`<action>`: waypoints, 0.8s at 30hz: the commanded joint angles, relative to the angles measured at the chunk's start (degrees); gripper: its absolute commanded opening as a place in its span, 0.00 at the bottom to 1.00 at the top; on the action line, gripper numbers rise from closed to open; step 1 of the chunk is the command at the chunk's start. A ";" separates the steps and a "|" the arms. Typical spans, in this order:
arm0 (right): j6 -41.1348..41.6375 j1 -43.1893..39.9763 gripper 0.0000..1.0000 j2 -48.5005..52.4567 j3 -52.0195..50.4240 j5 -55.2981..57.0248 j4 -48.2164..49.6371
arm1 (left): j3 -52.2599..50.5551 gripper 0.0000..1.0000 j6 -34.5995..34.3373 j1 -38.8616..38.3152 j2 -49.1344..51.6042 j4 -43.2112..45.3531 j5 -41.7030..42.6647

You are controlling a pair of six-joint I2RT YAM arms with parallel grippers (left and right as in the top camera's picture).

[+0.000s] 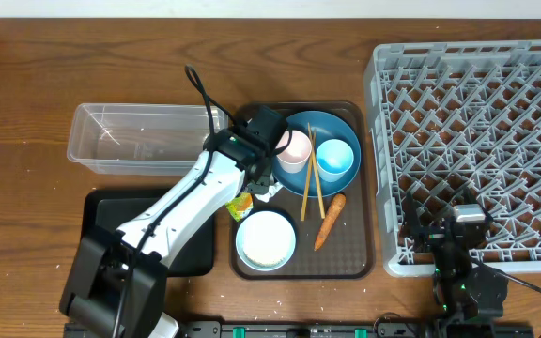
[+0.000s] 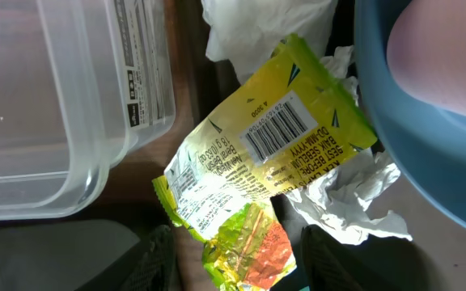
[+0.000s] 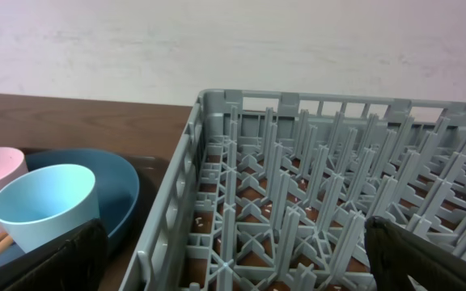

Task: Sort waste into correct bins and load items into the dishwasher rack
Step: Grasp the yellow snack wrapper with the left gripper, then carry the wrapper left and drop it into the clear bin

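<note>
At the bottom of the left wrist view, the left gripper [image 2: 241, 263] stood spread, its fingers on either side of the snack wrapper [image 2: 265, 153]. Tissue [image 2: 346, 202] lay beside the wrapper, with the clear tub [image 2: 79, 121] at upper left. The right gripper [image 3: 233, 259] gaped wide before the rack [image 3: 314, 162].

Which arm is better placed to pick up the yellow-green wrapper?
Left. Its open claw hangs right over the snack wrapper; the right claw sits far off by the dishwasher rack.
</note>
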 commanded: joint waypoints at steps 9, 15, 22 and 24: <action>-0.24 -0.35 0.99 -0.17 -0.09 0.17 -0.22 | -1.18 0.53 4.76 0.13 2.01 2.14 -0.74; -0.24 -0.35 0.99 -0.17 -0.07 0.17 -0.22 | -3.52 0.53 6.32 0.13 4.00 5.55 -1.22; -0.24 -0.35 0.99 -0.17 -0.09 0.17 -0.22 | -3.87 0.53 6.25 0.13 4.52 7.04 -3.58; -0.24 -0.35 0.99 -0.17 -0.07 0.17 -0.22 | -3.87 0.53 6.25 0.13 5.01 7.54 -3.56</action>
